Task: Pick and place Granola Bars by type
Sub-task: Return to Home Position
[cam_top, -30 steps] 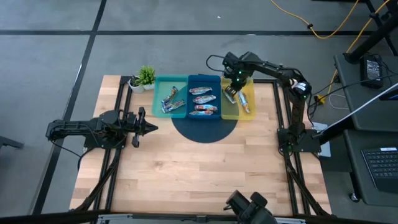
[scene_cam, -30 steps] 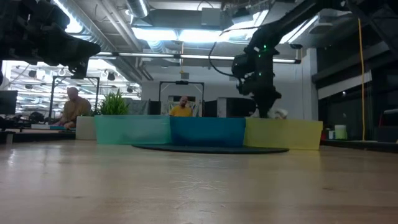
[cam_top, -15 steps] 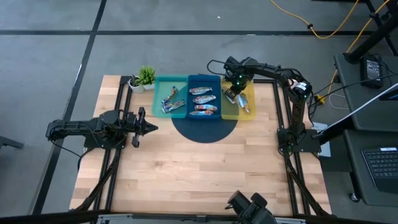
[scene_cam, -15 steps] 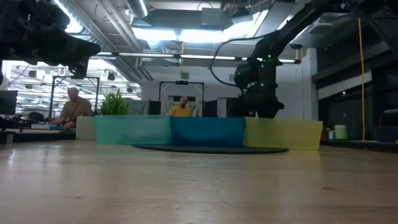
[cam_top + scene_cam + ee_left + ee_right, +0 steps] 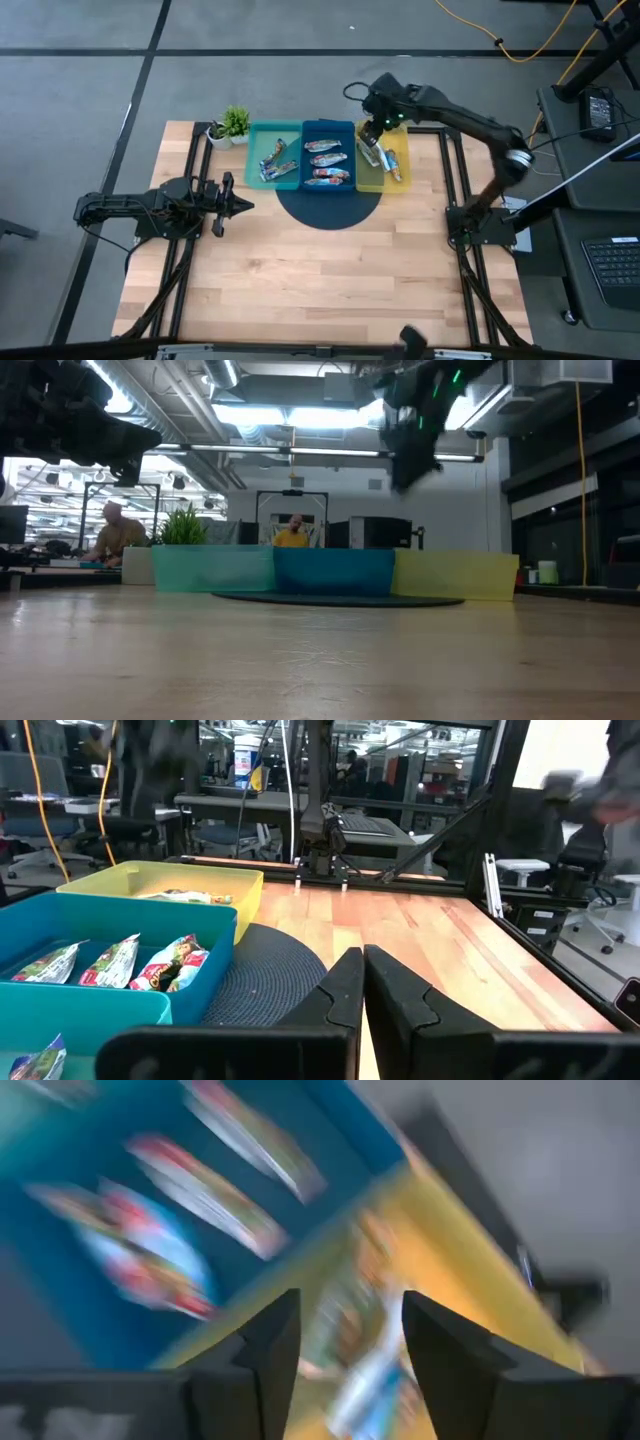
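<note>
The near half of the counter [image 5: 330, 270] lies open. A plant [image 5: 232, 123], teal tray [image 5: 251, 155], blue tray [image 5: 328, 124] and yellow tray [image 5: 372, 181] line the far edge; the left hand [image 5: 243, 206] juts in mid-left.

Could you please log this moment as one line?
right tool: open, empty, high above yellow tray | left tool: shut, parked at left | granola bars: all binned

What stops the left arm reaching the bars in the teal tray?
Likely nothing; probably yes: only tabletop lies between the shut left gripper and the teal tray; the right gripper hangs above the yellow tray.
</note>
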Robot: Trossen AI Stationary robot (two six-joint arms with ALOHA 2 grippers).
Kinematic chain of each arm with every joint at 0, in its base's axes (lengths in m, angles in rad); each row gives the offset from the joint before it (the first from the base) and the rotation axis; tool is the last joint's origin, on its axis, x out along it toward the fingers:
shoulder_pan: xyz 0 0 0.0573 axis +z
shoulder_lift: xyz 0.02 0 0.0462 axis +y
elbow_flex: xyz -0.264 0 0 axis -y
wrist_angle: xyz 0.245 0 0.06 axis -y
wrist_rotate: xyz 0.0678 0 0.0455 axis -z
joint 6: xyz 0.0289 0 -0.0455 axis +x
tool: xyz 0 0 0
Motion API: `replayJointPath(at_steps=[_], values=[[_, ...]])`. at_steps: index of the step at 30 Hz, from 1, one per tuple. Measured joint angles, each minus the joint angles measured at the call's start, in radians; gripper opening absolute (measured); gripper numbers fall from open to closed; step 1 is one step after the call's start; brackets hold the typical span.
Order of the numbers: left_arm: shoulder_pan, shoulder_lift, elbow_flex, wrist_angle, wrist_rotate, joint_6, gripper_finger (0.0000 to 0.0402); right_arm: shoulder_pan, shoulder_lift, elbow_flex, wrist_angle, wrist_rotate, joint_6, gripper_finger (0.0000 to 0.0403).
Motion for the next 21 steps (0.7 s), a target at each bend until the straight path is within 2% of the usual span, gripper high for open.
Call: replayJointPath(at_steps=[5,8,11,15,18,21], values=[[0.000,0.000,0.000,0.000,0.000,0.000,0.0008,0.165,-0.224,-0.020,0.247,-0.114,0.001,0.0131],[0.000,0.000,0.000,0.000,0.000,0.000,0.0006,0.303,-0.317,-0.048,0.435,-0.231,-0.031,0.0077],[0.000,0.000,0.000,0.000,0.000,0.000,0.0007,0.442,-0.380,-0.097,0.604,-0.305,-0.046,0.0016],[0.000,0.000,0.000,0.000,0.000,0.000,0.0010,0.600,-0.432,-0.206,0.735,-0.342,-0.031,0.0010],[0.000,0.000,0.000,0.000,0.000,0.000,0.0010,0.676,-0.496,-0.330,0.797,-0.304,-0.013,0.0005],[0.000,0.000,0.000,0.000,0.000,0.000,0.0009,0.710,-0.619,-0.497,0.935,-0.260,0.033,0.0008]])
